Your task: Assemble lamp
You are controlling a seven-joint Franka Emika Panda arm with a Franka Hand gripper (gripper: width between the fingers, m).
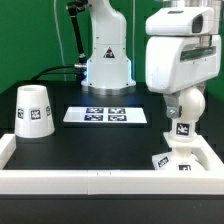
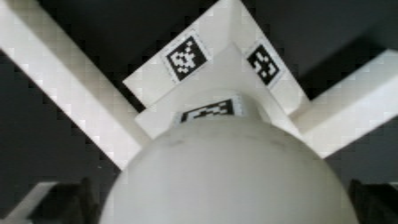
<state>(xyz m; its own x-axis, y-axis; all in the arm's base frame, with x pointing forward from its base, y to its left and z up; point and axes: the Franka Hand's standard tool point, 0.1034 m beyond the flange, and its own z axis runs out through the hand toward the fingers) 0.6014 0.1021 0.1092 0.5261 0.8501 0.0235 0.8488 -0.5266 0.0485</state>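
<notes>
The end effector (image 1: 183, 90) hangs over the table (image 1: 90, 145) near the corner on the exterior view's right. The bulb (image 1: 185, 104) is directly beneath it. I cannot tell whether the fingers are apart or clamped on the bulb. Straight below the bulb stands the base (image 1: 180, 160), close to the white rail (image 1: 100, 181). The shade (image 1: 35, 110) stands wide end down, well apart from the end effector toward the exterior view's left, and the marker board (image 1: 107, 115) lies between them. The markings are black-and-white square tags: several on the shade, one below the bulb, several on the base. Only the exterior view shows the shade and marker board. The wrist view shows the bulb (image 2: 222, 170) close up, the base (image 2: 217, 75) beyond it with its tags, and the rails (image 2: 54, 60) meeting at a corner.
</notes>
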